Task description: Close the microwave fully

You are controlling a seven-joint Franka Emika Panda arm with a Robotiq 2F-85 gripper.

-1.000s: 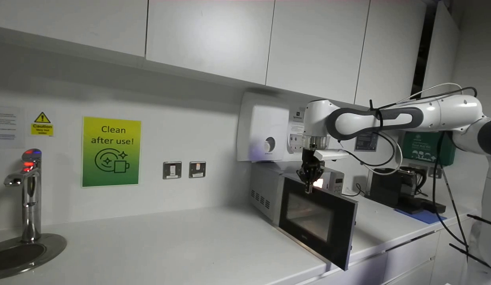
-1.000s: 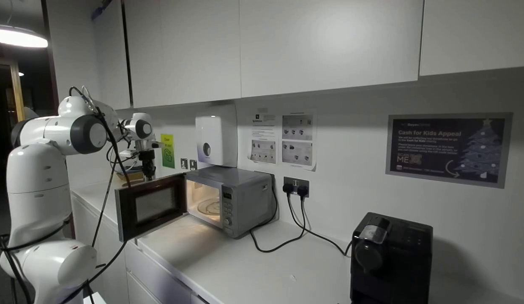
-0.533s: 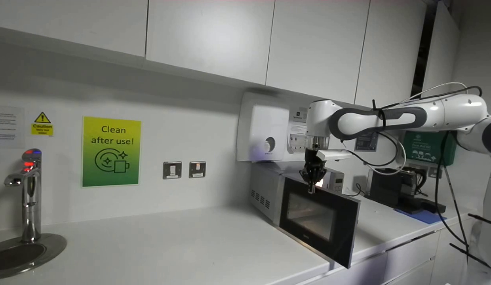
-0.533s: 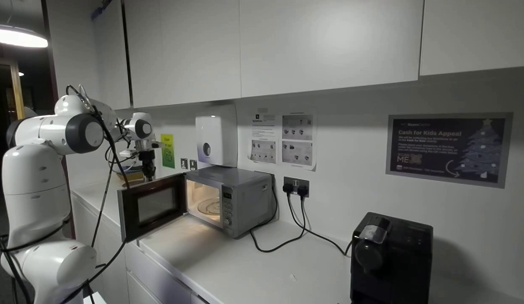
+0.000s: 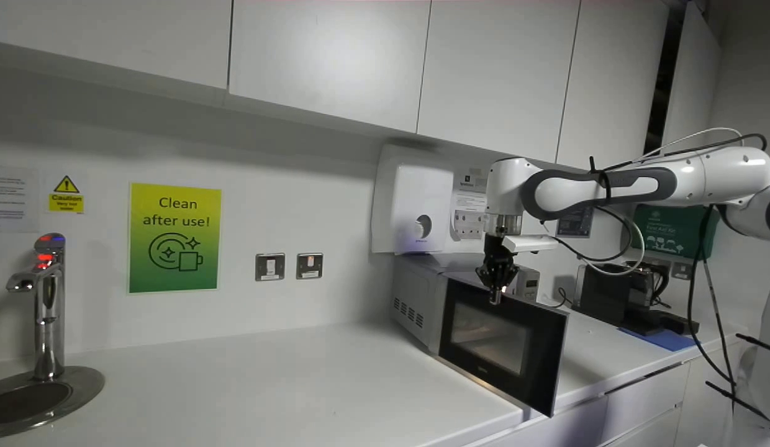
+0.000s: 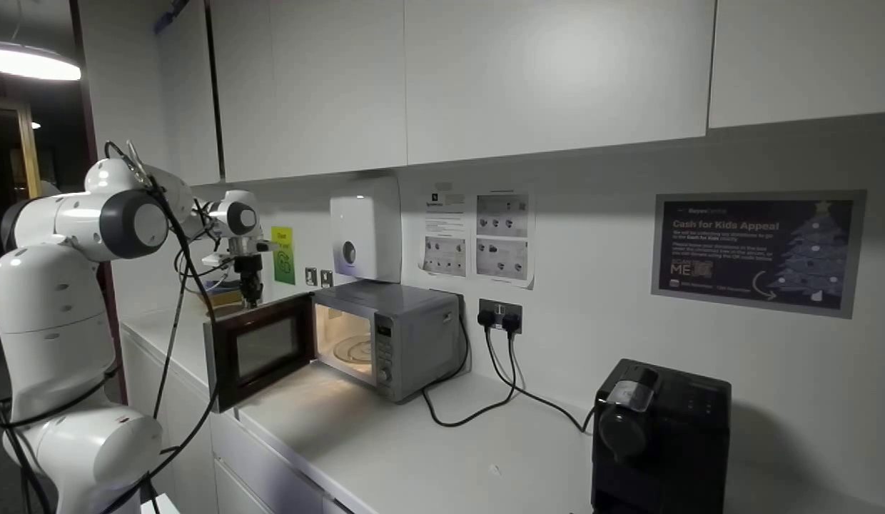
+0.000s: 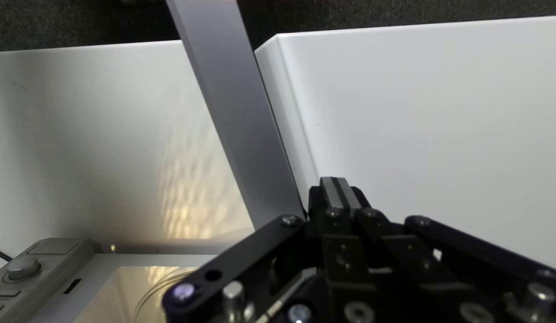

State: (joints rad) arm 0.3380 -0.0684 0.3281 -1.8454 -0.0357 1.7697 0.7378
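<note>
Presently, the microwave (image 6: 421, 314) is standing on the desk (image 5: 248, 385) near the wall (image 5: 348, 285), below a white dispenser (image 5: 416, 192), with its door (image 6: 264, 343) standing open. The tool (image 7: 337, 181) is pointing downward just beside the outer face of this door, at its top edge, while the lit inside (image 6: 335, 328) is lying on the opposite side; whether tool and door are touching, I am not seeing clearly. The two fingers (image 7: 331, 193) are resting closed against each other. A green-yellow poster (image 5: 174, 239) is saying "Clean after use!", a yellow sign (image 5: 66, 195) is warning "Caution", and a green box (image 5: 674, 233) is bearing "First Aid Kit". A dark poster (image 6: 756, 250) is announcing "Cash for Kids Appeal". Small lettering (image 5: 482, 369) on the door is appearing too tiny for reading.
</note>
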